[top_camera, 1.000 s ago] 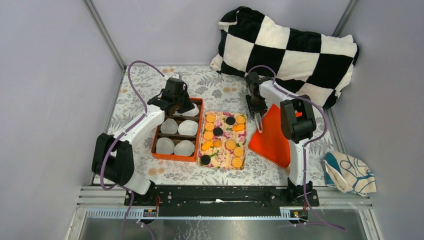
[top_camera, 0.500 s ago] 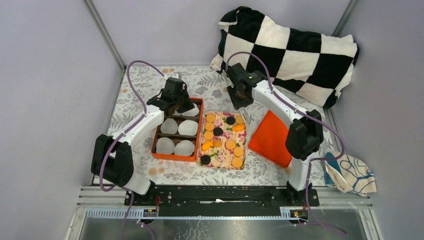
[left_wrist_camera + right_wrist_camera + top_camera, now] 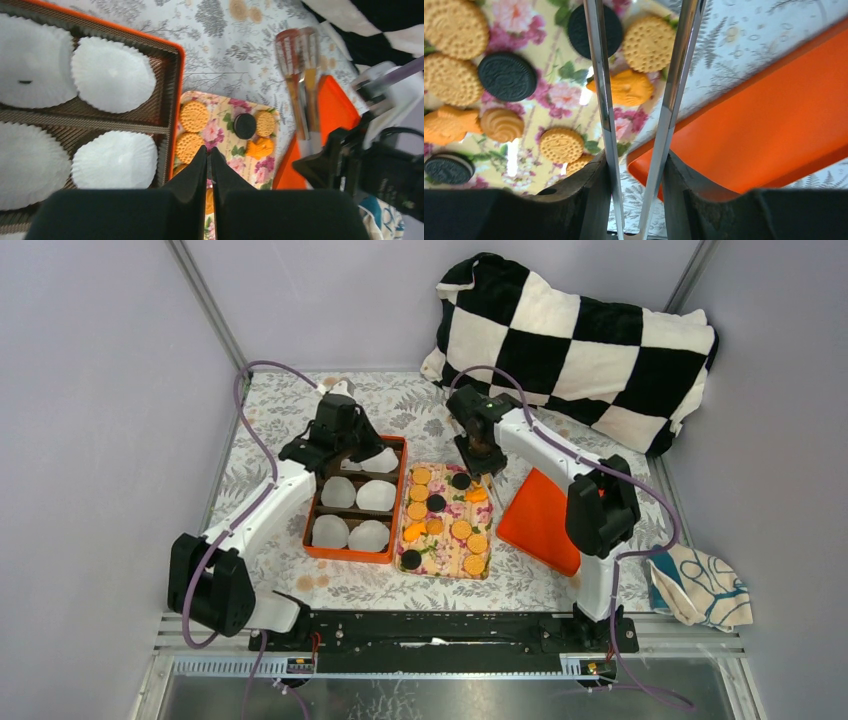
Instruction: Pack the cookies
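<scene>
The surface [image 3: 420,410] has a leafy print all over. A big black and white pillow [image 3: 575,330] lies at its far right. An orange box [image 3: 350,556] sits on the left with white paper cups [image 3: 376,495] inside. An orange lid [image 3: 540,525] lies on the right. Between box and lid is a flowery tray [image 3: 443,555], and all the cookies [image 3: 461,529] lie flat on it, most of them golden and a few black. A small cloth [image 3: 700,585] lies off at the near right.

The right fingers [image 3: 596,180] are clamped on thin metal tongs [image 3: 600,75]. The tong arms are apart and reach out over the tray's far right corner. The tips are past the tray's far edge, over the bare leafy surface.

The left fingers [image 3: 202,165] are pressed together and hold nothing. They hang above the box's right wall, just beside the tray, with golden cookies just past their tips
</scene>
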{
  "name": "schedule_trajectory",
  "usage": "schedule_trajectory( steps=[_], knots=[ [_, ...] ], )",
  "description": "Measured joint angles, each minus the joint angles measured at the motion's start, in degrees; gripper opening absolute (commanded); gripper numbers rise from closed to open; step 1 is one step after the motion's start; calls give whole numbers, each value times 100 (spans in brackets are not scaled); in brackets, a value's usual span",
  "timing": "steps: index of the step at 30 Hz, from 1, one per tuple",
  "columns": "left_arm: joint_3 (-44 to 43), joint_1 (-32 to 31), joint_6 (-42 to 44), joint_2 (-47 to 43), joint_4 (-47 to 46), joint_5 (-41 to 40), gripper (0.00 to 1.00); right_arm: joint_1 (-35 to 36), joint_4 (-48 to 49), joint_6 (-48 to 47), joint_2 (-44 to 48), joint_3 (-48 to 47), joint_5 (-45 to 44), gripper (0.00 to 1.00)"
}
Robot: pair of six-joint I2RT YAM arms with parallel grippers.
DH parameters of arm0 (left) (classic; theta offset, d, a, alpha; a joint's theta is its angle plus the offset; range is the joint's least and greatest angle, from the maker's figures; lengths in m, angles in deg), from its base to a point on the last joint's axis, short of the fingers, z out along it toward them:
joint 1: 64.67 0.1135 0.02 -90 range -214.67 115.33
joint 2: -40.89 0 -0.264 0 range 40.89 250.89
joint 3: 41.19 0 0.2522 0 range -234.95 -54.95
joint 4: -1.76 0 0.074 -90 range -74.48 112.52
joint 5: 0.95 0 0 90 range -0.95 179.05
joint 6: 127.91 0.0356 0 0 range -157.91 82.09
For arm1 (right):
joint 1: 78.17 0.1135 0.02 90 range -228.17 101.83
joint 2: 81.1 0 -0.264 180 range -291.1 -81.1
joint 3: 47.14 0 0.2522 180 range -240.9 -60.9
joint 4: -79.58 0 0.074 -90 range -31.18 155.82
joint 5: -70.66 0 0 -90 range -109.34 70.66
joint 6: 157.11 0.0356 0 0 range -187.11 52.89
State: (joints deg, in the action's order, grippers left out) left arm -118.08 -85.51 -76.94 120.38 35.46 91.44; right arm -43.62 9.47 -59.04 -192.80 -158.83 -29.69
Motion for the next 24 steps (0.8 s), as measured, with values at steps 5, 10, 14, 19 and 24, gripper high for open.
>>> schedule_trajectory(
  steps=[5,10,14,19,24],
  knots=[
    [-98,-28,-105,282,-474,280,9,223,92,-2,197,179,382,33],
    [-271,-109,-227,918,-1049,636,8,439,365,-33,717,474,909,33],
    [-273,-179,-271,1193,-1298,837,8,525,490,-48,1008,625,1421,32],
    [-273,-203,-291,1134,-1484,994,8,555,608,-55,1040,732,1661,32],
    [-227,-203,-365,752,-1521,1051,9,573,638,-55,1038,813,1718,31]
  ],
)
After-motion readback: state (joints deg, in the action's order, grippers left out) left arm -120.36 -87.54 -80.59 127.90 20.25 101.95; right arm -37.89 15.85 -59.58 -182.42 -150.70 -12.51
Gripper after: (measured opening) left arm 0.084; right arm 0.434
